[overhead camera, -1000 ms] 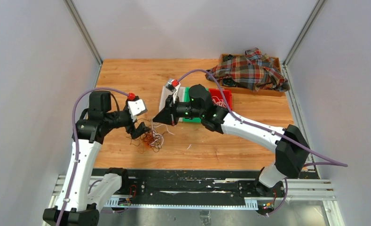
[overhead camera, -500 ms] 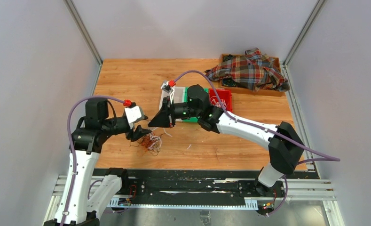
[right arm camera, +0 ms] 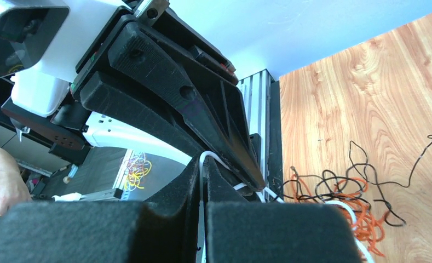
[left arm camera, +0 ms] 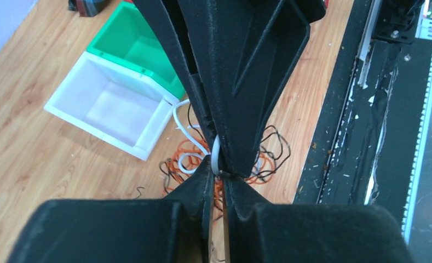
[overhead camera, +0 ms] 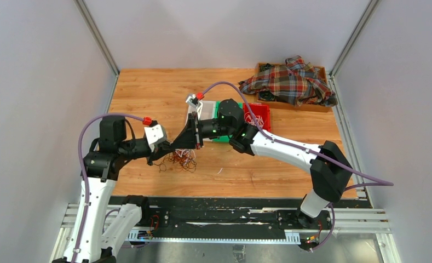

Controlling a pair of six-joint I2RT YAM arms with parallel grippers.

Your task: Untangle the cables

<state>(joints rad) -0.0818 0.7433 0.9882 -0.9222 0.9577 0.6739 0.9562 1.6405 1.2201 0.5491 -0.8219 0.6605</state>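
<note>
The cables (overhead camera: 182, 160) lie as a tangle of orange, black and white wires on the wooden table; they also show in the left wrist view (left arm camera: 268, 150) and the right wrist view (right arm camera: 356, 205). My left gripper (overhead camera: 170, 149) and right gripper (overhead camera: 178, 144) meet tip to tip well above the tangle. A white cable (right arm camera: 208, 155) runs up between the shut jaws of my right gripper (right arm camera: 203, 164), loops over and passes into the tips of my left gripper (right arm camera: 252, 185). In the left wrist view my left gripper (left arm camera: 218, 174) is pinched almost together on that white cable (left arm camera: 216, 156).
A white bin (left arm camera: 112, 107) and a green bin (left arm camera: 142, 46) stand just behind the tangle, with a red bin (overhead camera: 260, 112) to their right. A wooden tray holding a plaid cloth (overhead camera: 293, 79) sits at the back right. The black base rail (overhead camera: 213, 211) runs along the near edge.
My left gripper has closed from wide open and come in against the right gripper's tips. The right gripper moved left and nearer, and the tangle shifted a little beneath them.
</note>
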